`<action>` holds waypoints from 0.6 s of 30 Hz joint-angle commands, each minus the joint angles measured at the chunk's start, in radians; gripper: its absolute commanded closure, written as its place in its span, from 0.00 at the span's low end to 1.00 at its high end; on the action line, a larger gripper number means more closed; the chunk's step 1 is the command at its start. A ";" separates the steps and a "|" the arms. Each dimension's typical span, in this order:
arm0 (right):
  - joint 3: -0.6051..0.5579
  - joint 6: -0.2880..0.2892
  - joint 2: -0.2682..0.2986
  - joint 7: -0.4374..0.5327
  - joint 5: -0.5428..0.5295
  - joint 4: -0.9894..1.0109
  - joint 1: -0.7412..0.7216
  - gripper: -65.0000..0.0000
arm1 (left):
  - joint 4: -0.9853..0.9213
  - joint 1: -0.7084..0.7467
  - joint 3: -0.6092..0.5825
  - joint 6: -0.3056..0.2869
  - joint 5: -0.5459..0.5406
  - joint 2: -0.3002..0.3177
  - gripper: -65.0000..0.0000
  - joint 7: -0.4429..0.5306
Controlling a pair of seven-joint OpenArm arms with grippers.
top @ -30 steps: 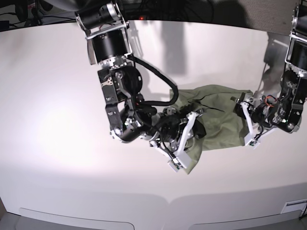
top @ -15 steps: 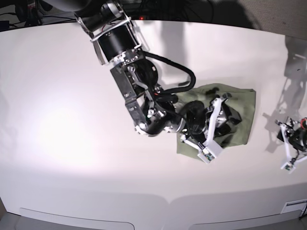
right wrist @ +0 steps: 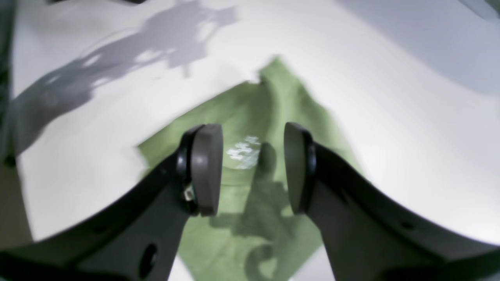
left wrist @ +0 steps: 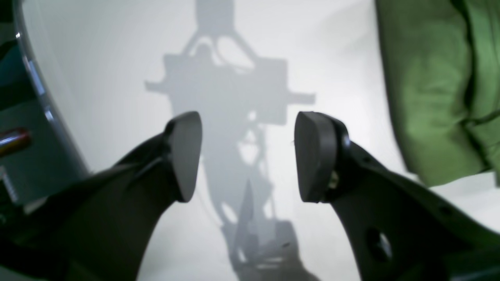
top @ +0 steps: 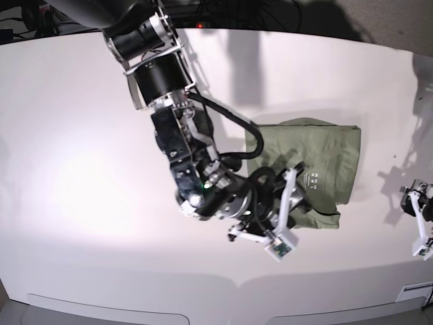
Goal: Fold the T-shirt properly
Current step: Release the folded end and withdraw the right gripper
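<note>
T-shirt (top: 314, 162) folded, under right claw (right wrist: 253, 168) | both claws parted, empty

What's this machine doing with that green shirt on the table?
A two-armed robot is folding a sage-green T-shirt on a white table. The shirt lies as a compact folded rectangle with its small white neck print showing. The right gripper hangs high above the shirt's near part with its jaws apart and nothing between them. The left gripper sits off to the side by the table's edge, open too, clear of the cloth.
</note>
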State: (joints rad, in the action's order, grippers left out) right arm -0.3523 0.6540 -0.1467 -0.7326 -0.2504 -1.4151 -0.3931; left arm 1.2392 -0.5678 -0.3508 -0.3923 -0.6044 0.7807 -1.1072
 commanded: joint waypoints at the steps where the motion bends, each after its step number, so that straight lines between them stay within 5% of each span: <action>1: 0.018 0.001 -0.010 0.030 0.014 -0.017 -0.027 0.59 | 0.014 -0.027 0.010 0.003 -0.018 0.004 0.43 0.005; 7: 0.162 -0.017 -0.010 0.119 0.120 0.039 -0.039 0.59 | 0.014 -0.024 0.010 -0.001 -0.109 -0.129 0.43 -0.092; 12: 0.230 -0.024 -0.010 0.167 0.143 0.330 -0.143 0.59 | 0.085 0.009 0.010 -0.005 -0.110 -0.243 0.43 -0.103; 18: 0.200 -0.029 -0.010 0.241 0.200 0.658 -0.288 0.59 | 0.305 0.109 0.010 -0.008 -0.058 -0.282 0.43 -0.119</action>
State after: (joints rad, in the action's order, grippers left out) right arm -0.1528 0.6239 -0.1516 -0.5125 -0.0452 -0.7399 -0.6525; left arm 1.5360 -0.4397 -0.3508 -0.3996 -0.6662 0.4843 -1.2301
